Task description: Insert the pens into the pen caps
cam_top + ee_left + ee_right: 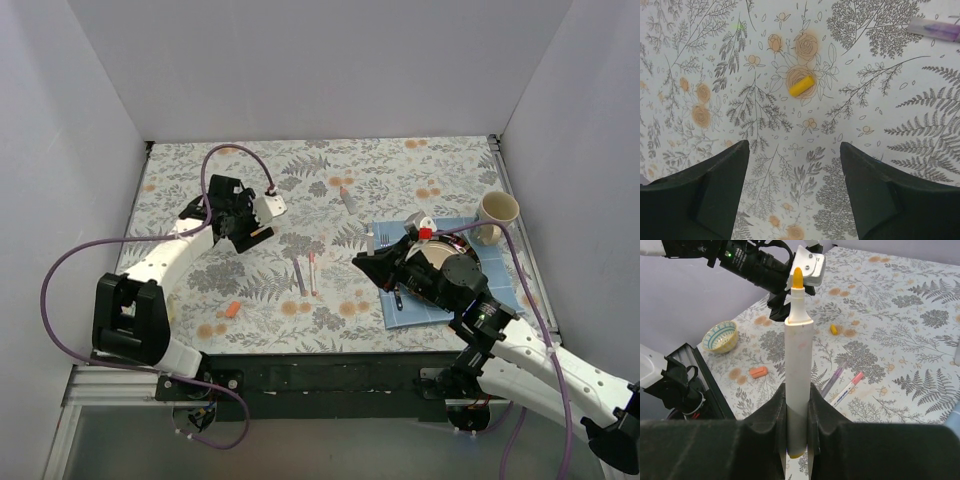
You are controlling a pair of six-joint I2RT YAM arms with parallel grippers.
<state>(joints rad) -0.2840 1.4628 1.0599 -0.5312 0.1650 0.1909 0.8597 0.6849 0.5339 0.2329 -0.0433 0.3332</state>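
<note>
My right gripper (797,392) is shut on a whitish pen (798,365) whose bare yellow-orange tip points toward the left arm. In the top view this gripper (366,264) hovers right of two pens lying side by side, one purple (298,275) and one pink-ended (313,272). My left gripper (792,146) is open and empty above the table, just short of a yellow cap (801,86). The top view shows that cap (262,232) by the left gripper (245,232). An orange cap (232,310) lies at the near left. No purple cap is clearly visible.
A blue cloth (425,312) lies under the right arm, with dark cutlery partly hidden on it. A cream cup (497,213) stands at the right edge. A small grey tube (348,198) lies mid-table. A patterned bowl (720,336) sits near the left arm. White walls enclose the table.
</note>
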